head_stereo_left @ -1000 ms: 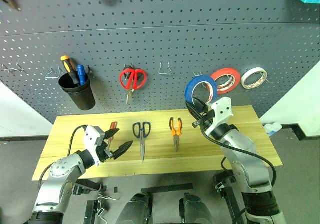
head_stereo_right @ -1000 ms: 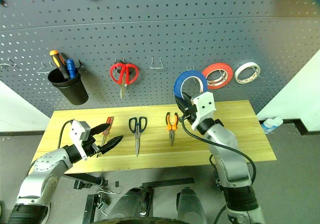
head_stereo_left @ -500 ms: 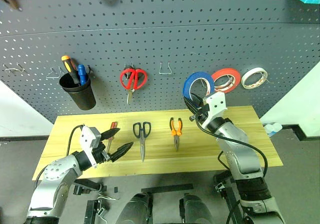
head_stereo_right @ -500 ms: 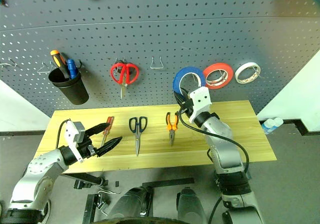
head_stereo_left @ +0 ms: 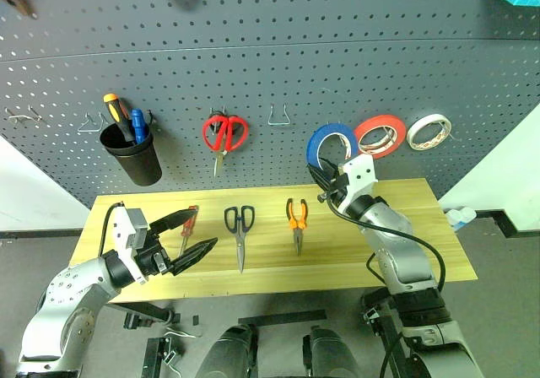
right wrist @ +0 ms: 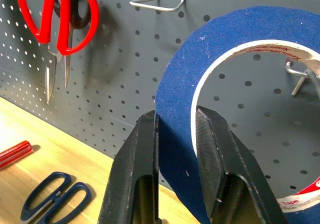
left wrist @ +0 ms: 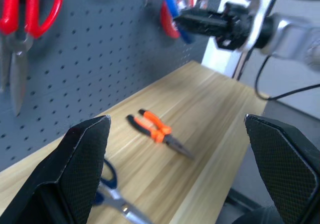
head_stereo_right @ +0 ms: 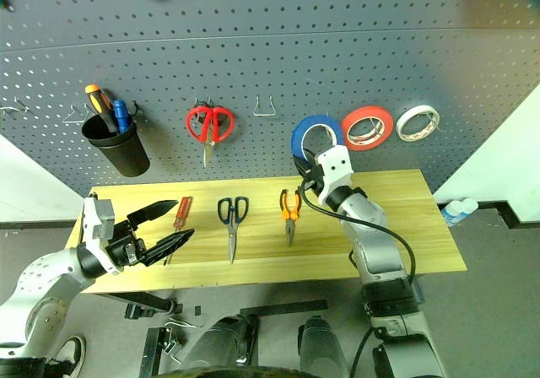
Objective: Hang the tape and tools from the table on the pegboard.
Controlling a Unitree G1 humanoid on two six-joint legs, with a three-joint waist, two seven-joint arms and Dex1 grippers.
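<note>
Head view: right gripper (head_stereo_left: 324, 181) pinches blue tape (head_stereo_left: 327, 143) up against the pegboard (head_stereo_left: 278, 66). Left gripper (head_stereo_left: 189, 234) spread wide above the table (head_stereo_left: 422, 243); screwdriver (head_stereo_left: 187, 228), scissors (head_stereo_left: 239, 233), pliers (head_stereo_left: 295, 219) lie on it.
Right wrist: 2 fingers (right wrist: 137, 174) clamp the tape's wall beside a hook (right wrist: 300, 79).

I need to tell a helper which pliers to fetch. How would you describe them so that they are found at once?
Look at the light wood table below the grey pegboard. Three tools lie in a row on it; the pliers are the rightmost, beside the dark-handled scissors. Only they have orange-and-black handles.
</note>
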